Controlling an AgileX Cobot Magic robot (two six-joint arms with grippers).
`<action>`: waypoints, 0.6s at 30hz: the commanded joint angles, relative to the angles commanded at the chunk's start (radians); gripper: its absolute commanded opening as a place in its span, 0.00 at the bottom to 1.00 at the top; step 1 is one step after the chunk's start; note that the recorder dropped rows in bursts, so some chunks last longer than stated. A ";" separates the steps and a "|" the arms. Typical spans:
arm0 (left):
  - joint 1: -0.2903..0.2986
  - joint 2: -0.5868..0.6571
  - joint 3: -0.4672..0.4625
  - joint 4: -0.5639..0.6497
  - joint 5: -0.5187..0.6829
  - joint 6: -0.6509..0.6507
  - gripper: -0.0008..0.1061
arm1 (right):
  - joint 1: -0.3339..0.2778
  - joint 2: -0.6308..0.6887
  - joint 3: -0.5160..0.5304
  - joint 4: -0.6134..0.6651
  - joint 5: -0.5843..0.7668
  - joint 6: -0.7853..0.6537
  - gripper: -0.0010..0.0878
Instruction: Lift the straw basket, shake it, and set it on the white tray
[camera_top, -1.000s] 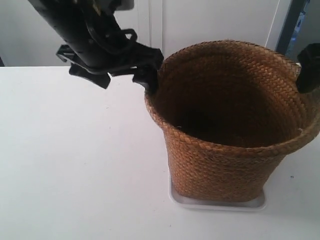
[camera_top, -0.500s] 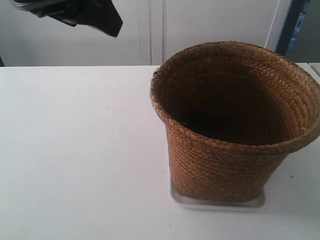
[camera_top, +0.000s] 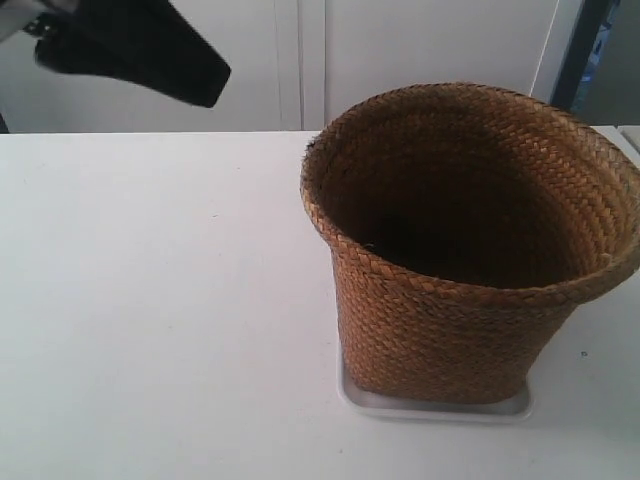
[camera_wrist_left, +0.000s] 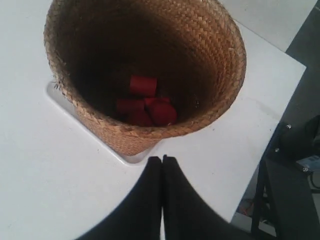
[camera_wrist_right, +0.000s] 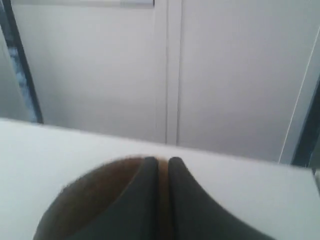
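Observation:
The brown woven straw basket stands upright on the white tray, whose rim shows under its base. In the left wrist view the basket holds several red cylinders, and the tray's corner shows. My left gripper hangs above and beside the basket, shut with nothing in it. My right gripper is blurred, with its fingers nearly together and only a thin slit between them; the basket shows brown behind it. The arm at the exterior view's left is raised, apart from the basket.
The white table stretches to the left of the basket. White cabinet doors stand behind the table. A dark frame and floor lie past the table's edge in the left wrist view.
One second ago both grippers were at the basket's rim. They have let go and pulled away: one arm rose to the upper left, the other left the exterior view. The basket has stayed on the tray.

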 joint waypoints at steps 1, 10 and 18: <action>0.000 -0.014 0.010 0.002 -0.005 0.000 0.01 | 0.000 0.000 0.000 0.000 -0.027 0.000 0.02; 0.000 -0.112 0.080 0.000 -0.175 -0.002 0.01 | 0.000 0.004 0.047 0.000 0.059 0.021 0.01; 0.000 -0.171 0.245 -0.005 -0.353 -0.030 0.01 | 0.097 -0.053 0.108 0.081 0.006 0.025 0.01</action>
